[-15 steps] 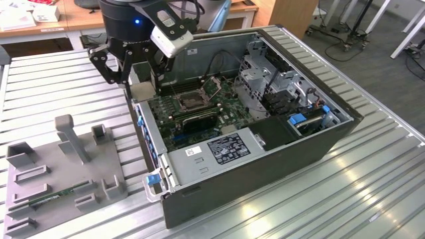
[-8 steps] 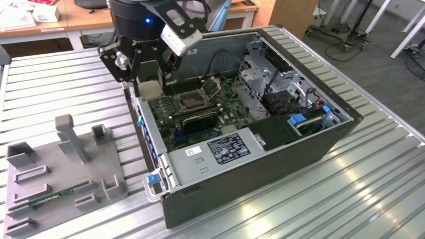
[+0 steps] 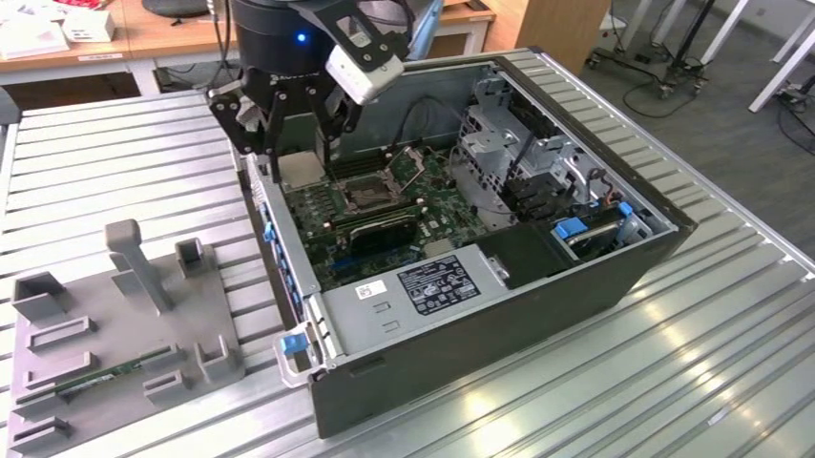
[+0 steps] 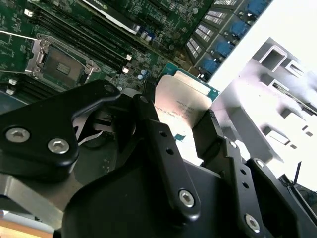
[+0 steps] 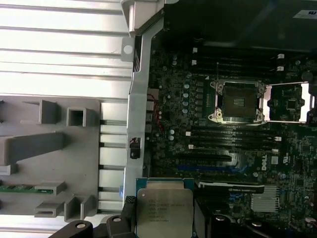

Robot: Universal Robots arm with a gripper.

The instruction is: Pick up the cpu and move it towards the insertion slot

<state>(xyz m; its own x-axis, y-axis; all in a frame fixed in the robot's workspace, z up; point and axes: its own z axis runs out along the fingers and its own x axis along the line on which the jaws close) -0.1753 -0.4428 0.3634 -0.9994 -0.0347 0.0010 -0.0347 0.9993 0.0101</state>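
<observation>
End effector (image 4: 176,121) is clenched on the cpu (image 4: 184,106): one flat square chip, silvery-beige metal face, pale teal-edged rim, held between the two black fingers (image 4: 163,148). You'll see it in both wrist views, pinched at its edges, face (image 5: 164,210) toward the camera. One insertion slot (image 5: 237,101) lies open on the motherboard, silver frame, dark centre, well apart from the chip. In the exterior view you see the chip (image 3: 300,170) over the computer case (image 3: 510,324) wall, on the bench (image 3: 114,172).

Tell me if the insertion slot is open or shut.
Open. The insertion slot shows its dark centre bare, its metal cover swung aside. The cpu sits in the end effector, away from it.
</observation>
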